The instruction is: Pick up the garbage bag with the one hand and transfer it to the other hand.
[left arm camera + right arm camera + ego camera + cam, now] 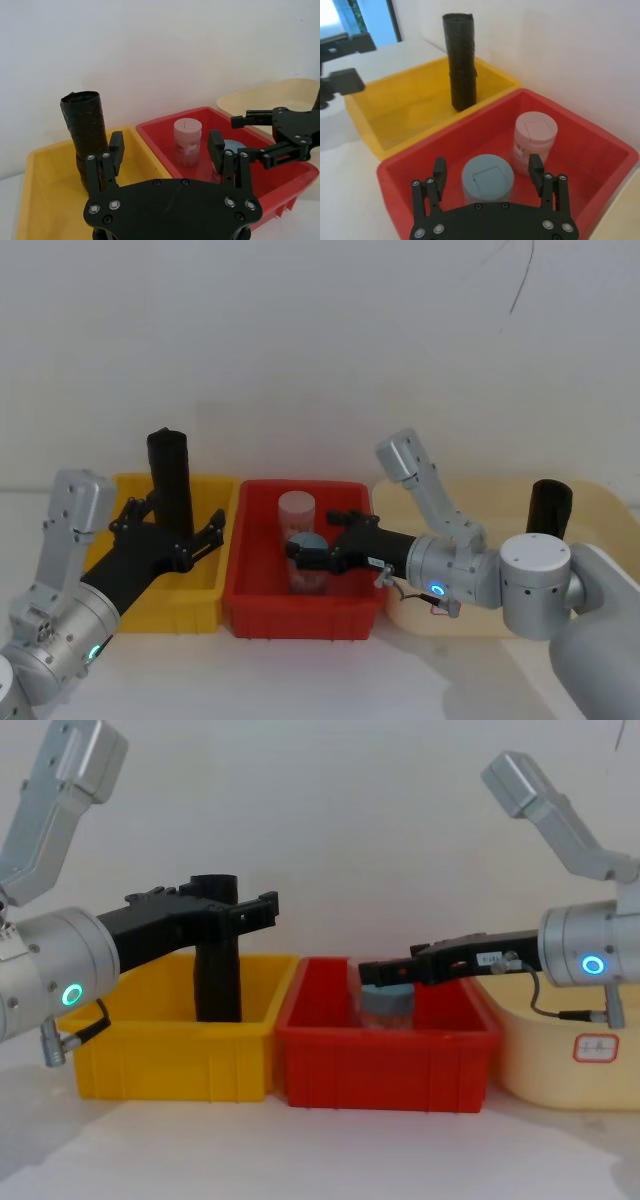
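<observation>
Two jars beside garbage bag

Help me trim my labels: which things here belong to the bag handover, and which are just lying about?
Job: garbage bag in the yellow bin; left claw, open beside it; right claw, open.

Lying about: red bin, white jar, blue jar, cream tub, second black roll.

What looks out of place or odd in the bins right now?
Nothing stands out. The garbage bag stands upright in the yellow bin, ungrasped; the left gripper is open beside it.
</observation>
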You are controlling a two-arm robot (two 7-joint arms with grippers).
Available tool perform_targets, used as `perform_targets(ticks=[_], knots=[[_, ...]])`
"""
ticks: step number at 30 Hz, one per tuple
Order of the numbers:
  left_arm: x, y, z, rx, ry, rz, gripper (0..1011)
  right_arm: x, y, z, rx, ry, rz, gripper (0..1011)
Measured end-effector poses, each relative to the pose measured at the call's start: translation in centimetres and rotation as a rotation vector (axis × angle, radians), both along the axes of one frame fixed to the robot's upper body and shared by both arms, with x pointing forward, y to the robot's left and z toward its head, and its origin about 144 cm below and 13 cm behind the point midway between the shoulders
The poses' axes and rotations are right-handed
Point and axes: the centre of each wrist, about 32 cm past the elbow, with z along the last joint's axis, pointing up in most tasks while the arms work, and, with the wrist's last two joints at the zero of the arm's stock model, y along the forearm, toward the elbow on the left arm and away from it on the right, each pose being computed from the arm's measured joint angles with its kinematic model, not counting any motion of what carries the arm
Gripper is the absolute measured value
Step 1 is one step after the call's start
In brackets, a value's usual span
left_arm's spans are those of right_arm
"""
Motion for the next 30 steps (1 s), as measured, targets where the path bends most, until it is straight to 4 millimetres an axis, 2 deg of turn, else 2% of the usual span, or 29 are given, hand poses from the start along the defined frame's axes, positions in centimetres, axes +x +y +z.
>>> perform_targets(ticks=[30], knots=[[-0.01,0.01,-0.02,0.0,0.0,0.0,1002,1.13,-0.1,-0.87,-0.031,0.046,0.006,1000]])
